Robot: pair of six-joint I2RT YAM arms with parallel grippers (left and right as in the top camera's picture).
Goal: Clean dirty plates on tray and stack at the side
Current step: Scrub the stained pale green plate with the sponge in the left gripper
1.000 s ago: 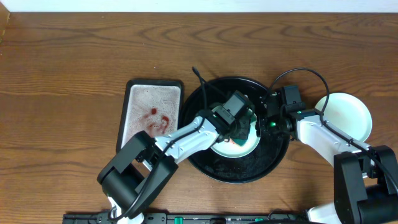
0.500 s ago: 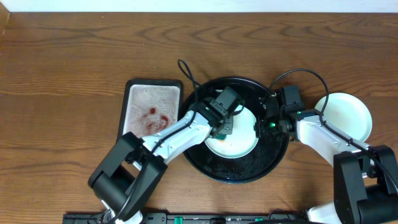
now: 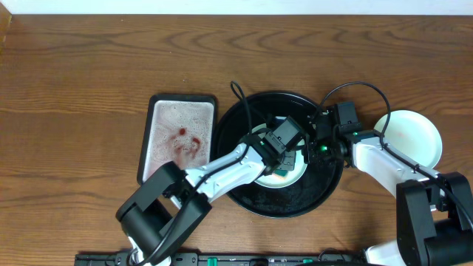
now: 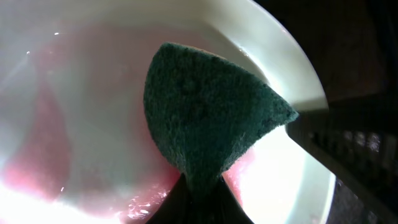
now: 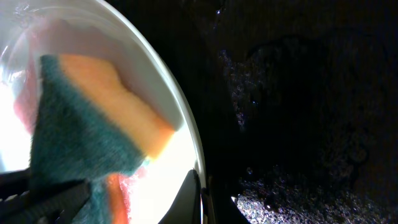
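Left of the black tray (image 3: 284,201), just beside its rim, a small rectangular tray (image 3: 179,111) lies on the wooden table (image 3: 74,74), its pinkish bed marked with red smears. Inside the black tray, a little right of its centre, sits the dirty plate (image 3: 283,179), pale and shallow, with thin pink sauce water pooled across its bottom, as the left wrist view shows. The left gripper (image 3: 290,153) reaches in over the black tray's left side and hangs right above this plate, its jaws pinched tight on a sponge (image 4: 211,124). The sponge's green scrubbing face is turned up over the plate near its right rim, and its orange body shows in the right wrist view. At the plate's right edge, inside the black tray's right side, the right gripper (image 3: 310,150) has its jaws closed narrowly on the plate's rim, one finger above and one below. The wet, glossy floor of the black tray lies dark beyond it. Right of the black tray, out on the table and apart from its rim, rests a pale plate (image 3: 414,137) with no sauce visible on it, partly under the right arm.
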